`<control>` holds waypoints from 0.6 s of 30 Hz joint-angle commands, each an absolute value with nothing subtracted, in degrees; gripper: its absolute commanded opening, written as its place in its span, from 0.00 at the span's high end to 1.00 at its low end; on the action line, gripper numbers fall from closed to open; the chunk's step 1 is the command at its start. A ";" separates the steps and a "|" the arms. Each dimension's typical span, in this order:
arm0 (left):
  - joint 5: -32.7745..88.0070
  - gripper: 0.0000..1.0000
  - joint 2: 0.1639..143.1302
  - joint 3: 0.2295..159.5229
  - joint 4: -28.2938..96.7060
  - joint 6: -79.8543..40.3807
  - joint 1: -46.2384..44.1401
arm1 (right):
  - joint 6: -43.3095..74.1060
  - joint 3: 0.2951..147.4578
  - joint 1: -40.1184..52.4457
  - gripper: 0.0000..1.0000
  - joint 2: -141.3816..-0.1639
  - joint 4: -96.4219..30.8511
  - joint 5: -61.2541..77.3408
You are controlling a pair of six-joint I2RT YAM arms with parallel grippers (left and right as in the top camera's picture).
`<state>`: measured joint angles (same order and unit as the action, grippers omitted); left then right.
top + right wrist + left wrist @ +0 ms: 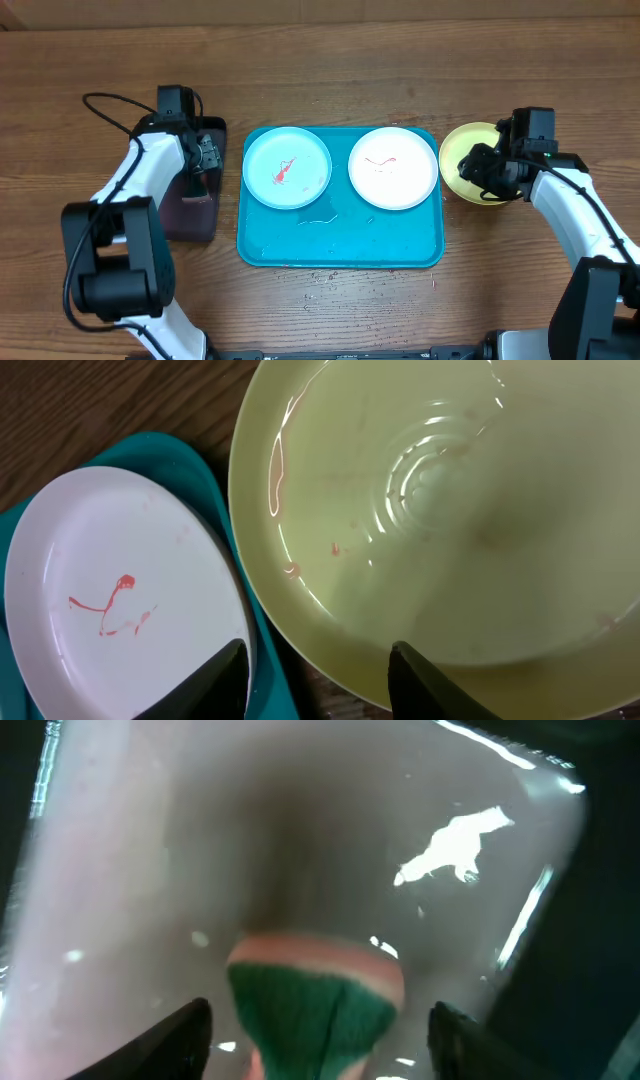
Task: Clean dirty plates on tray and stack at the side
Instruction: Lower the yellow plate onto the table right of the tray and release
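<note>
One light blue round plastic plate and one white plate, both red-smeared, lie in the teal rectangular tray. The yellow-green plate sits on the worktop just beside it, under the spread right fingers. The left fingers are spread either side of a green-pink sponge.

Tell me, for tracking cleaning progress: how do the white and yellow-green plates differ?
The white plate lies on the teal tray; the yellow-green plate sits off it on the table. The white plate bears a red squiggle; the yellow-green plate only faint specks. Both are round, alike in size.
</note>
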<state>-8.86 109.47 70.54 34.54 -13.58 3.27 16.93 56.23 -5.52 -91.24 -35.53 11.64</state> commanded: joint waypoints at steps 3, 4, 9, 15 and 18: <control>-9.45 0.46 113.10 70.32 32.40 -14.39 3.49 | 16.25 56.10 -5.19 0.55 -90.78 -35.20 11.66; -9.54 0.57 113.30 70.32 32.21 -14.37 3.49 | 16.25 56.10 -5.19 0.55 -90.78 -35.20 11.66; -11.33 0.96 112.75 71.22 31.35 -14.09 3.49 | 16.25 56.10 -5.19 0.59 -90.78 -35.27 11.66; -12.82 0.68 110.21 72.93 32.51 -12.16 3.49 | 16.25 56.10 -5.19 0.60 -90.78 -35.40 11.66; -12.47 0.24 109.78 72.93 34.85 -12.23 3.46 | 16.23 56.10 -5.19 0.60 -90.78 -35.64 11.66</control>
